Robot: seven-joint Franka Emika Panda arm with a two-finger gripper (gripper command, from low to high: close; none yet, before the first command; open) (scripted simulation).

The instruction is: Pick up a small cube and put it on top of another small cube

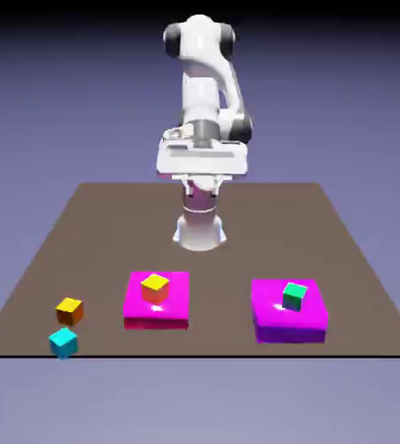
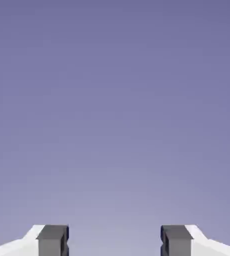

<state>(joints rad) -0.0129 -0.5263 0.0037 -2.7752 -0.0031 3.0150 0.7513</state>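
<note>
Pickup still to do, fingers [image 2: 52, 246] spread wide, nothing between them, so we needed to bring them down to the cyan cube [image 1: 63, 343], well below them.

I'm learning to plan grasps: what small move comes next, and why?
Probably swing the open, empty gripper toward the cyan cube: it sits at the table's near edge, and the hand view shows only plain backdrop between the fingertips.
</note>
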